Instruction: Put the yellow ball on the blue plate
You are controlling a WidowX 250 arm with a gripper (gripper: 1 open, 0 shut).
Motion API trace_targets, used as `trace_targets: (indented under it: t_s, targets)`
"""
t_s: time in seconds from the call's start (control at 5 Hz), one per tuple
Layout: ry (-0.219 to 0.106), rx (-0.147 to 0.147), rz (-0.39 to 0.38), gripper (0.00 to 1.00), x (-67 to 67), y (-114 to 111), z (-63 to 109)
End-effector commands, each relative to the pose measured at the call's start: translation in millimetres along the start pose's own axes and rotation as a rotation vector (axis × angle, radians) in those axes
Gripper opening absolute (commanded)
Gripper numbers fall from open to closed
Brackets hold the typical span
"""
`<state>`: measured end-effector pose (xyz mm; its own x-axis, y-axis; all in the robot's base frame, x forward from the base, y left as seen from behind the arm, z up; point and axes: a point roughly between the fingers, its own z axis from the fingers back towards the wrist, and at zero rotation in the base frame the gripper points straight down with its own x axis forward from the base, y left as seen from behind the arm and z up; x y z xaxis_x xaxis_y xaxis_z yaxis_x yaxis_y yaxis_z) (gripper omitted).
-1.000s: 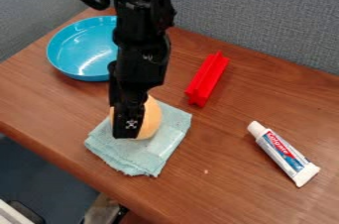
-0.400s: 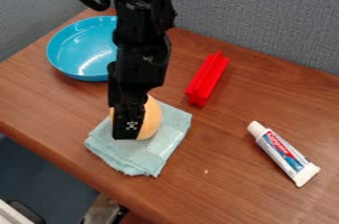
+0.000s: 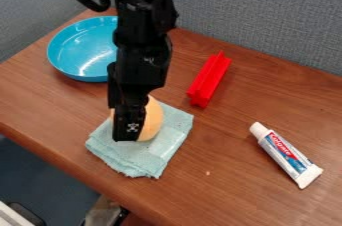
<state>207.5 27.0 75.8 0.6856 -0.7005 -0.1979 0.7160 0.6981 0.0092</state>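
Observation:
The yellow ball [image 3: 154, 120] rests on a pale teal folded cloth [image 3: 144, 152] near the table's front edge. My black gripper [image 3: 138, 122] points down over the ball. Its jaws stand wide on either side of the ball, so it is open. One finger [image 3: 130, 126] covers the ball's left part, and the other is hidden behind it. The blue plate [image 3: 78, 58] sits at the back left of the table with nothing in it, well apart from the ball and partly behind my arm.
A red ridged block [image 3: 209, 78] lies right of the arm. A white toothpaste tube [image 3: 286, 154] lies at the front right. The wooden table [image 3: 254, 100] ends close to the cloth at the front, and a grey wall stands behind.

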Motion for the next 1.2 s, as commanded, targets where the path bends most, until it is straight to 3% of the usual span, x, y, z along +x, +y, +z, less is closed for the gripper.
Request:
trace_targets:
  t_s: [0.0, 0.6, 1.0]
  targets:
    - [-0.014, 0.039, -0.005, 1.0, -0.5, 1, 7.6]
    - [-0.018, 0.045, 0.013, 1.0, -0.9, 0, 7.8]
    - [-0.025, 0.032, 0.012, 1.0, 3.1, 2, -2.6]
